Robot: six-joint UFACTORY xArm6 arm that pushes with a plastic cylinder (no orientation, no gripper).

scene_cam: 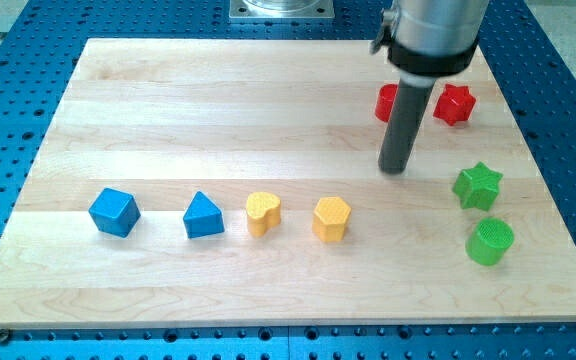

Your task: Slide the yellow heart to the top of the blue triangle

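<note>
The yellow heart (263,213) lies on the wooden board (218,100), just right of the blue triangle (203,216), with a small gap between them. My tip (395,168) is far to the right of both and higher in the view, touching no block. A yellow hexagon-like block (332,219) lies right of the heart, lower left of my tip.
A blue cube (115,212) lies left of the triangle. A red block (387,102), partly hidden behind the rod, and a red star (455,104) lie at upper right. A green star (478,186) and a green cylinder (490,242) lie at right.
</note>
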